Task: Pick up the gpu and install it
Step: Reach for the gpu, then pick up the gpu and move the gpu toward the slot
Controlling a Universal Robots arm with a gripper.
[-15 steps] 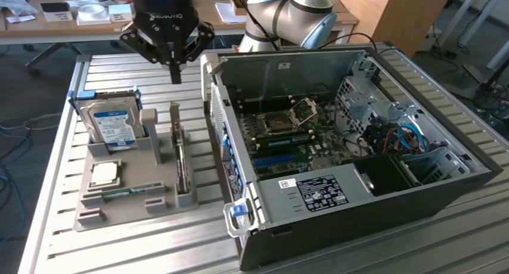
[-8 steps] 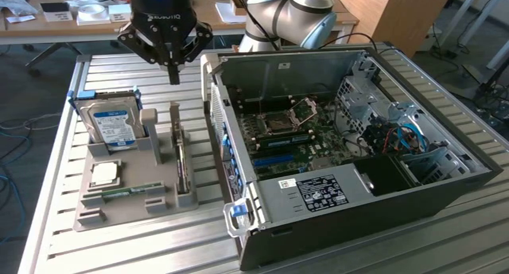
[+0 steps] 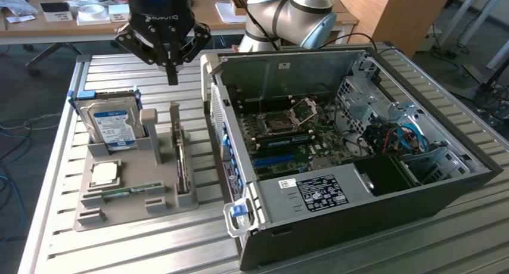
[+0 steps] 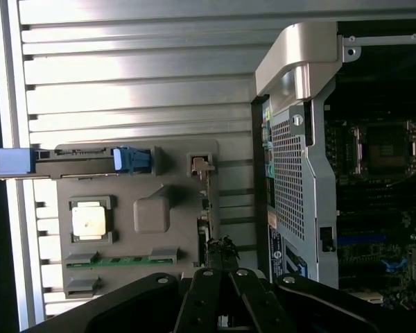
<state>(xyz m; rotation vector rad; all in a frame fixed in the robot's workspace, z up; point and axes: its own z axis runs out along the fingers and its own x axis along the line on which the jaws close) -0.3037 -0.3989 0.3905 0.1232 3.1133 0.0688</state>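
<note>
A big metal desk (image 3: 119,250) with long grooves holds everything. On the exterior view's right lies a large black computer box (image 3: 358,226) with its side off, so the green board (image 3: 290,140) inside can be seen. Behind the box stands the silver robot arm (image 3: 278,15).

On the exterior view's left sits a grey holder (image 3: 119,211) with slots for parts. A silver hard drive (image 3: 114,126) with a blue label stands up in the far slot. The gpu (image 3: 180,158) stands on its thin edge in the slot on the side of the holder nearest the computer box. It is a flat, dark card, and nothing is touching it. A square silver chip (image 3: 105,174) lies flat in the holder, and a small green memory stick (image 3: 127,192) lies just beside it, toward the near end.

The pincer (image 3: 171,77) hangs in the air above the far end of the holder, close to the far end of the gpu. Its two fingers are pressed together at the tip, and it has hold of nothing. In the wrist view the dark fingers (image 4: 215,277) point down toward the gpu's slot.
</note>
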